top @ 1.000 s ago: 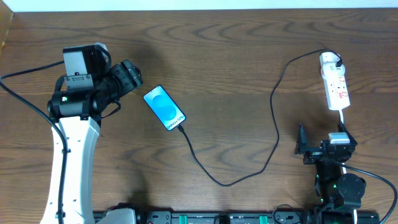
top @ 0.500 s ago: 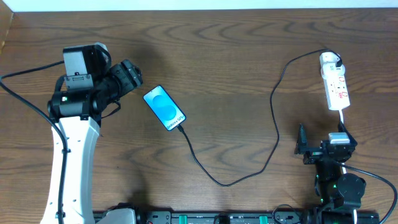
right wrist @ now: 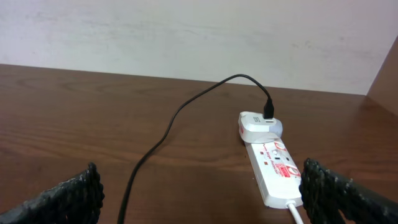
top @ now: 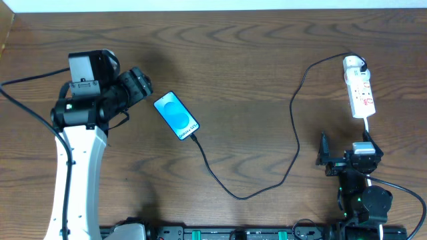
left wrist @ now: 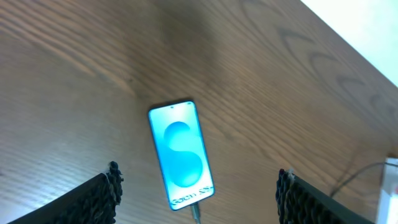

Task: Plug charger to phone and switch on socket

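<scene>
The phone (top: 177, 115) lies face up on the table with its blue screen lit; the left wrist view also shows the phone (left wrist: 181, 154). The charger cable (top: 267, 187) has its small tip in the phone's lower end and runs right and up to a white adapter on the socket (top: 359, 90). In the right wrist view the socket (right wrist: 272, 163) lies ahead at right, the cable (right wrist: 180, 112) curving to its plug. My left gripper (left wrist: 198, 199) is open above and left of the phone, holding nothing. My right gripper (right wrist: 205, 199) is open, short of the socket.
The socket's white cord (top: 368, 130) runs down toward the right arm's base (top: 360, 193). The left arm's white link (top: 77, 173) stretches along the left side. A pale wall (right wrist: 186, 31) borders the table's far edge.
</scene>
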{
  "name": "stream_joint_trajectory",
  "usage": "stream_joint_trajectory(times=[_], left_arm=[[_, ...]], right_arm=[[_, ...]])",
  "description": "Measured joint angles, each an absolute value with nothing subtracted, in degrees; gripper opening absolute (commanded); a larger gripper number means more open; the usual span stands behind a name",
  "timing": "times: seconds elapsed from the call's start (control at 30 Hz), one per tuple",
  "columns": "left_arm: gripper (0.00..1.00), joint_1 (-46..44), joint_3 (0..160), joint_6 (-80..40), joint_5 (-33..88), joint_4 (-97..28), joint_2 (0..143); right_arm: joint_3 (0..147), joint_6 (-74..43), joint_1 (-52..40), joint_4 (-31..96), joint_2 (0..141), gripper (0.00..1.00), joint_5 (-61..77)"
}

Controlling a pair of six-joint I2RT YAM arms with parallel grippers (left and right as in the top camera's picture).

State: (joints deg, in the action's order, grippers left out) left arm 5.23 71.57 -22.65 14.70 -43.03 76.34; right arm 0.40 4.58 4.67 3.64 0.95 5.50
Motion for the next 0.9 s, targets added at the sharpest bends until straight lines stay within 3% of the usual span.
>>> stream_joint_trajectory(times=[0.2, 0.5, 0.73, 0.9], left_arm=[[0.81, 5.2, 63.0, -21.6, 7.2, -36.9, 64.1], [0.8, 5.0, 39.6, -5.7, 4.5, -14.9, 38.4], [0.81, 0.6, 22.1, 7.7, 3.9, -3.9, 22.5], [0.8, -1.6, 11.7, 10.9, 2.2, 1.3, 13.1]], right_arm=[[0.4, 4.6, 4.6, 3.7, 0.9, 0.99, 5.4], [0.4, 4.6, 4.6, 3.7, 0.7, 0.99, 5.2], [0.4, 4.6, 4.6, 3.7, 0.7, 0.99, 5.1], [0.4, 4.6, 4.6, 3.7, 0.7, 0.99, 5.1]])
